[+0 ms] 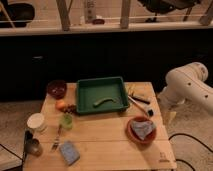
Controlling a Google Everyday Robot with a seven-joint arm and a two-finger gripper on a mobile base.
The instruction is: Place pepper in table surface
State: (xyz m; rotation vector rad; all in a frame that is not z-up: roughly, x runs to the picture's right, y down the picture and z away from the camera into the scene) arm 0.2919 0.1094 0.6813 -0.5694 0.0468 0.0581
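On the table [110, 135], where is the pepper? (M.)

Pepper [103, 102] lies on the floor of the green tray [100, 80], right of centre, clear of the walls as far as I can see. (R.)

Neighbours? (M.)

Left of the tray: 1 dark red bowl [56, 89], 1 orange fruit [60, 105] with a small dark item just beside it, 1 light-green cup [66, 120], 1 white cup [36, 122]. Toward the front edge: 1 fork [56, 140], 1 blue sponge [69, 152], 1 metal object [34, 146] at the left corner. Right of the tray: dark-handled utensils [139, 100], count unclear. In front of them: 1 orange bowl [132, 136] holding a grey cloth [143, 128]. (R.)

Claw? (M.)

White arm [187, 85] enters from the right, cut off by the frame. Claw [169, 112] hangs well above table height beside the table's right edge, well apart from the pepper. Released or clenched: cannot tell. Tray wall and utensils lie between it and the pepper. (R.)

Other gaps? (M.)

Metal object unidentified; dark item by the fruit too small to name. (R.)
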